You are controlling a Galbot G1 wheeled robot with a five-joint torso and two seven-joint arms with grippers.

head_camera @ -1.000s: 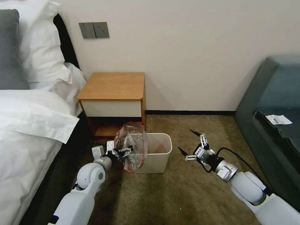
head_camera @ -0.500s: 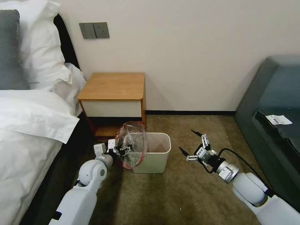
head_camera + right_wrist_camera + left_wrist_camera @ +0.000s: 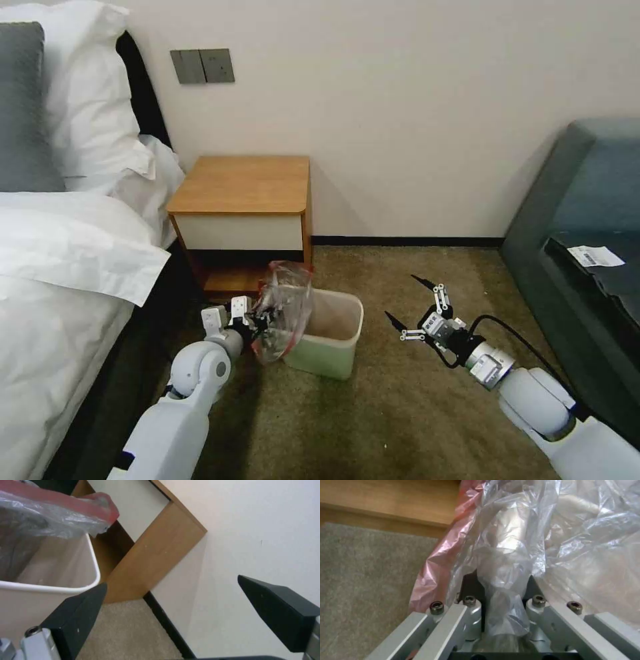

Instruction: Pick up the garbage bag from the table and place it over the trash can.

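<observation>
The trash can (image 3: pixel 328 333) stands on the carpet in front of the table (image 3: pixel 241 183), upright, its mouth lying toward the robot's right of the garbage bag (image 3: pixel 283 303). The left gripper (image 3: pixel 261 325), clamped on a bunched fold of the bag, holds it upright at the can's left rim. The right gripper (image 3: pixel 408 305), fingers spread apart and empty, hovers well apart on the can's right.

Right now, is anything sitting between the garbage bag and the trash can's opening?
Nothing visible does. The left gripper is shut on the garbage bag, which hangs against the trash can at its rim on the robot's left side. The can looks upright, its mouth unobstructed. The right gripper is open, off to the can's right.
</observation>
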